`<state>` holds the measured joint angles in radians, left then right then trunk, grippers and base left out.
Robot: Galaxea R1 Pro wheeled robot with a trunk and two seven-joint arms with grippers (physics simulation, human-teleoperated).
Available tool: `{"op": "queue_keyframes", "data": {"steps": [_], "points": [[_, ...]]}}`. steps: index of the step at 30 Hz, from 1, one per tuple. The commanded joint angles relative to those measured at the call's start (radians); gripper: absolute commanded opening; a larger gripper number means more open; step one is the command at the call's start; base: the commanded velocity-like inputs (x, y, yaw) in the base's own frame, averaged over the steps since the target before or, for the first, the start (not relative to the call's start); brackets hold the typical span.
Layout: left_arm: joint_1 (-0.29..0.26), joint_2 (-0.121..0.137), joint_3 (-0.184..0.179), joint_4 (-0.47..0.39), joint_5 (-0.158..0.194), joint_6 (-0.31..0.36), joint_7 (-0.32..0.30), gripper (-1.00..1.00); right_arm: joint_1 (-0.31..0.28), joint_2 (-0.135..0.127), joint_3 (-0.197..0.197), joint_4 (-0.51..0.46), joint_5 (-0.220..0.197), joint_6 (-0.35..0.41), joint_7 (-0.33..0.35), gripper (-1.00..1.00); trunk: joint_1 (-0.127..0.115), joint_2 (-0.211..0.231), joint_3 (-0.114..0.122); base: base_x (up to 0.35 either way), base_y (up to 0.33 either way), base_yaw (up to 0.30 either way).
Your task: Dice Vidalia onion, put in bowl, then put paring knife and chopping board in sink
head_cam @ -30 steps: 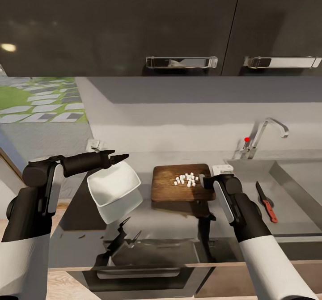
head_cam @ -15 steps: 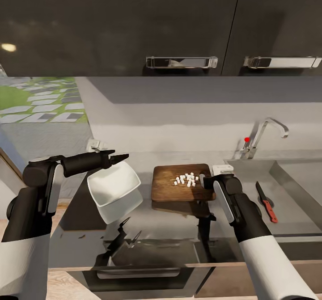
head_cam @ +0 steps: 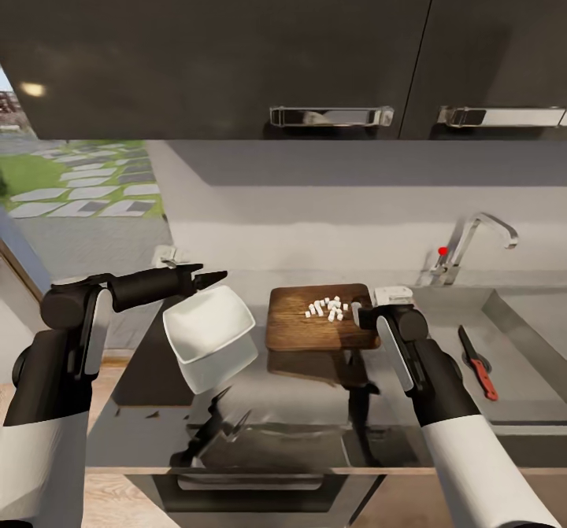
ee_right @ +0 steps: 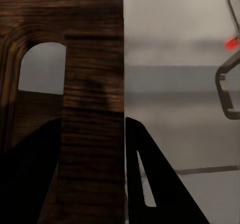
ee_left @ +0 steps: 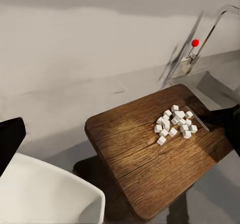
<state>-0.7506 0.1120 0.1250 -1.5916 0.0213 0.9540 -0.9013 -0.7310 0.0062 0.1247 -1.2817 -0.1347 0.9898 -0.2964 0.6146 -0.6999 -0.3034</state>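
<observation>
White bowl [head_cam: 209, 334] unmoved on countertop, camera shifted slightly.

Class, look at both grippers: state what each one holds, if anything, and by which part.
The left gripper holds nothing, its fingers open above the white bowl. The right gripper clamps the chopping board at its handle-slot end, beside the sink.

boards: 1 [head_cam: 315, 319] | bowls: 1 [head_cam: 209, 335] | knives: 1 [head_cam: 479, 363] | sinks: 1 [head_cam: 516, 319] | taps: 1 [head_cam: 472, 241] | red knobs: 1 [head_cam: 442, 251] | onion cubes [head_cam: 327, 308]: one cluster on the board, roughly twenty, exact count unclear | cabinet handles: 2 [head_cam: 331, 116] | tools: 2, left [head_cam: 209, 278], right [head_cam: 364, 314]
</observation>
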Motion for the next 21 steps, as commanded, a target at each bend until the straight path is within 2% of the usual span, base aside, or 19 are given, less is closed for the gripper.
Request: {"op": "queue_keyframes", "data": {"steps": [1, 21], "points": [[-0.001, 0.000, 0.001, 0.000, 0.002, 0.008, -0.002, 1.00, -0.001, 0.000, 0.001, -0.001, -0.011, 0.003, -0.010, -1.00, 0.000, -0.001, 0.000, 0.000, 0.000, 0.094], [-0.001, -0.001, 0.001, 0.000, 0.002, 0.008, -0.002, 1.00, -0.001, 0.000, 0.001, -0.004, -0.011, 0.003, -0.010, -1.00, 0.000, -0.001, 0.024, 0.000, 0.000, 0.095]]}}
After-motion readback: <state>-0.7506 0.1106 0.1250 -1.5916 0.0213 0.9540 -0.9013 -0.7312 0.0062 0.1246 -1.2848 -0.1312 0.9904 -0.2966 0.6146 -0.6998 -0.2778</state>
